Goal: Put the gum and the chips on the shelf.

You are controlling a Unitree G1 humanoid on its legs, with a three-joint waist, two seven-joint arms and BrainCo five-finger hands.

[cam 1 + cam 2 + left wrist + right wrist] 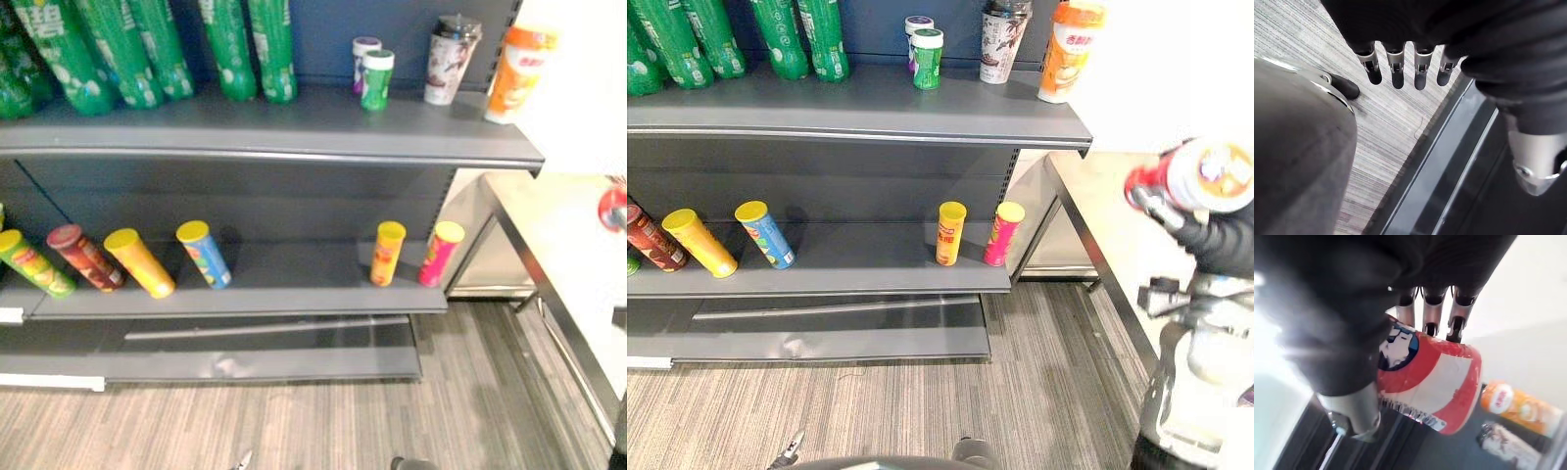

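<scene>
My right hand is shut on a red and white chips can, fingers curled over its top and thumb under it. In the right eye view the can is held lying sideways at the far right, above a white table and right of the shelf. Two small gum bottles stand on the upper shelf. Several chips cans lean on the lower shelf, among them an orange one and a pink one. My left hand hangs open over the floor, holding nothing.
Green bottles line the back left of the upper shelf. A printed cup and an orange cup stand at its right end. The table's metal frame runs beside the shelf's right end. Striped grey floor lies in front.
</scene>
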